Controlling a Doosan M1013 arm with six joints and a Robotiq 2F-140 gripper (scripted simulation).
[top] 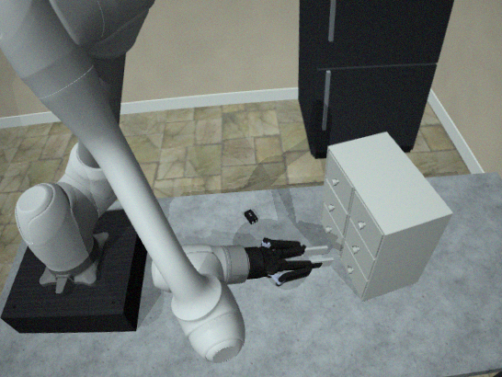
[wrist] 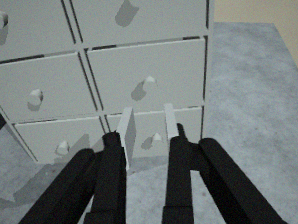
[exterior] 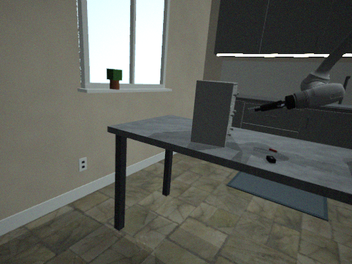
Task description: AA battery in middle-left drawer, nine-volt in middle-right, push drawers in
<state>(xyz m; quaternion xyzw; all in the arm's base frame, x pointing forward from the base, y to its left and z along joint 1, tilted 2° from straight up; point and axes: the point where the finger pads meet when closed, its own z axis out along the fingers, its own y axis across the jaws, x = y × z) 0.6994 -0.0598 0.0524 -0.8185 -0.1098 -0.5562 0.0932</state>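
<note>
1. The hand (top: 324, 256) lay level at the centre of the top view, its fingers partly parted with nothing between them, the pale fingertips pointing at the front of the small chest (top: 391, 184).
2. In the wrist view the fingertips stood either side of the knob (wrist: 145, 84) of the bottom-row drawer just below centre frame, near it but not touching. This probably lined the hand up to close on the knob and draw that drawer out, but which bottom-row drawer it was could not be told for sure.
3. All six drawers sat flush in the chest front.
4. The nine-volt battery (top: 250, 216), small and black, lay on the grey surface (top: 322, 331) up and left of the hand in the top view, well apart from the chest.
5. The AA battery (exterior: 273, 150), a thin red stick, lay just beside it in the lower right of the exterior view; the arm hid it from above.
6. No brand, label or writing could be read anywhere.
</note>
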